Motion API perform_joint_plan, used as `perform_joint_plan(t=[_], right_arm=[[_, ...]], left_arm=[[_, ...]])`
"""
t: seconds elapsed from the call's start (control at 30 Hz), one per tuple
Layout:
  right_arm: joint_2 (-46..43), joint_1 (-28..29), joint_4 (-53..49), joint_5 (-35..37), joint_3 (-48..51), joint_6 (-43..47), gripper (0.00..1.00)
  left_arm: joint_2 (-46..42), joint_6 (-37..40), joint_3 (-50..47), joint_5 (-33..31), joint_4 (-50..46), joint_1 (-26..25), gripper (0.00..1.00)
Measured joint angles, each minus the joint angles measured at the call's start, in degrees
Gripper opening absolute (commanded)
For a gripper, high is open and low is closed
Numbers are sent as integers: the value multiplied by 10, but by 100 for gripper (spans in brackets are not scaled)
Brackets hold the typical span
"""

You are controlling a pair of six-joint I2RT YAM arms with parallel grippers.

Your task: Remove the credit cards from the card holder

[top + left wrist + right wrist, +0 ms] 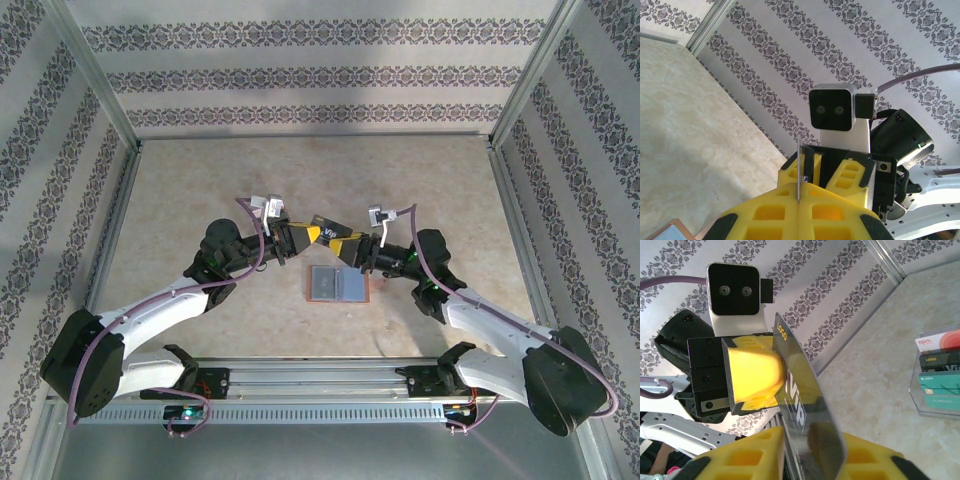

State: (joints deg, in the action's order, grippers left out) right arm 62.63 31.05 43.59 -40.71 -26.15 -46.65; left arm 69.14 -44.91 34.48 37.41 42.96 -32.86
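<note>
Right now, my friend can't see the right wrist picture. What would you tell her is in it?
A dark VIP card stands between the yellow fingers of the right gripper, and the left gripper pinches it from the far side. At the right edge, on the beige table, the card holder holds three more cards: red-and-white, dark and teal.

The black card (pixel 800 405) is glossy plastic, smooth enough to throw reflections. The left tool (pixel 799 200) has matt yellow plastic fingers (pixel 770 215), faintly grainy. The table (pixel 200 200) looks like smooth, pale mottled stone with little shine. The rail (pixel 320 410) at its near edge is dull, perforated metal.
</note>
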Motion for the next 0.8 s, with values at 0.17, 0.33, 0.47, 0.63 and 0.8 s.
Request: perform_joint_plan(t=[0.17, 0.33, 0.47, 0.63, 0.8], right_arm=[[11, 6, 4, -14, -7, 1, 9], [10, 7, 4, -28, -14, 5, 0], [10, 7, -3, -35, -19, 14, 0], [5, 7, -46, -45, -26, 35, 0], [-1, 14, -96, -59, -37, 57, 0]], left_arm=[[0, -4, -2, 0, 0, 0, 11], [0, -6, -2, 14, 0, 14, 27], [-5, 9, 5, 42, -27, 40, 45], [-24, 103, 80, 63, -181, 57, 57], [-33, 265, 217, 66, -392, 59, 57]])
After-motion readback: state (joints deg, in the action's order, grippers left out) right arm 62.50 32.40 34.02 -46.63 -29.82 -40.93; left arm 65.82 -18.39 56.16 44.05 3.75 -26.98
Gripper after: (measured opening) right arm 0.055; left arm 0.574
